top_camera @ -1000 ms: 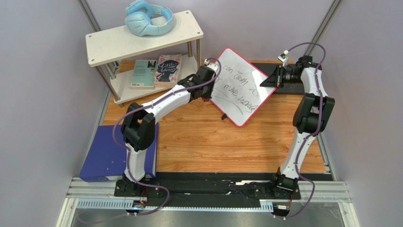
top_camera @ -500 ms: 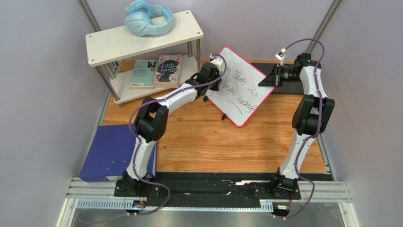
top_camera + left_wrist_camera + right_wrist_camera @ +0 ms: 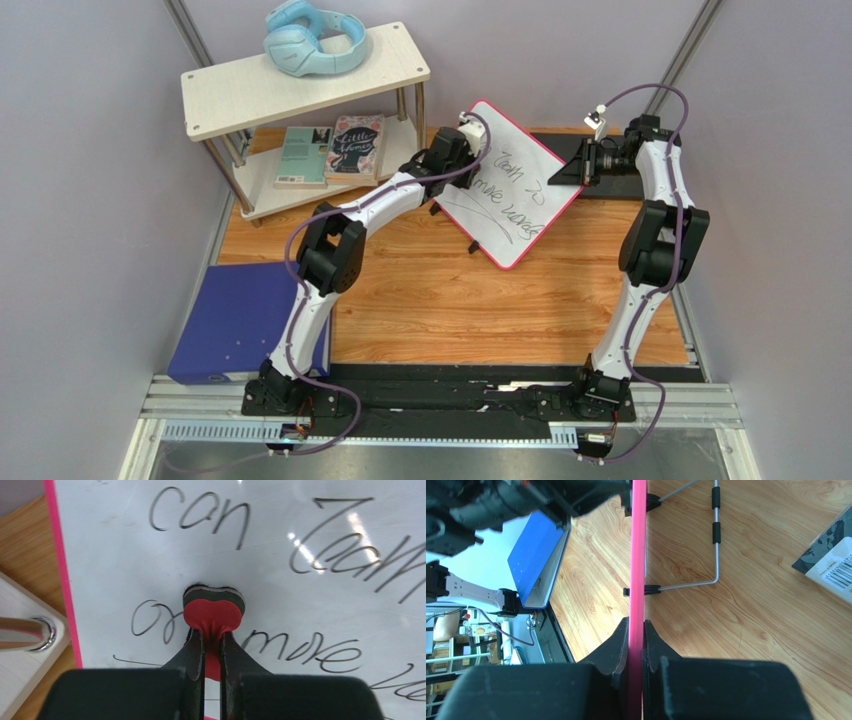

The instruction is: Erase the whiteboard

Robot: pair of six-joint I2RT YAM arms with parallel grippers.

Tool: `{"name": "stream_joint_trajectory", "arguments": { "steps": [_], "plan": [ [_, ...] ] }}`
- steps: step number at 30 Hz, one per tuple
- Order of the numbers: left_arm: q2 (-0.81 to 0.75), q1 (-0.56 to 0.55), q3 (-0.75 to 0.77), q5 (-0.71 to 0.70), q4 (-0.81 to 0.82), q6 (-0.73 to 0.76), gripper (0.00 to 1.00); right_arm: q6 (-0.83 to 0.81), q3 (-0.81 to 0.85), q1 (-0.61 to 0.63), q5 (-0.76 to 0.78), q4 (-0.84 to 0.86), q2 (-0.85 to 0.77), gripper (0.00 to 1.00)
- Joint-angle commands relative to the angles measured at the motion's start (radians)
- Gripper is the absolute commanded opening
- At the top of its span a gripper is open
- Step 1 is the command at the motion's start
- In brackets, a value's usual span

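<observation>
The whiteboard with a pink rim stands tilted at the back of the table, with black handwriting on it. My left gripper is shut on a small red eraser with a dark felt pad, pressed on the board face between the written lines. My right gripper is shut on the board's right pink rim, seen edge-on in the right wrist view.
A two-level shelf at the back left holds blue headphones and books. A blue-purple binder lies at the front left. The board's wire stand rests on the wooden table.
My left gripper has moved with the eraser up and to the right across the board's upper left part. The right arm has held still.
</observation>
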Motion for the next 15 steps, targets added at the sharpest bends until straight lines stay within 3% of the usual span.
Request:
{"name": "stream_joint_trajectory", "arguments": {
  "steps": [1, 10, 15],
  "plan": [
    [-0.018, -0.145, -0.014, 0.035, -0.065, 0.095, 0.00, -0.126, -0.016, 0.043, 0.132, -0.024, -0.029, 0.00],
    [-0.067, -0.262, -0.152, 0.055, 0.024, 0.067, 0.00, -0.109, -0.024, 0.045, 0.126, -0.005, -0.035, 0.00],
    [-0.070, -0.279, -0.157, -0.015, 0.015, 0.067, 0.00, -0.100, -0.025, 0.045, 0.121, 0.001, -0.036, 0.00]
  ]
}}
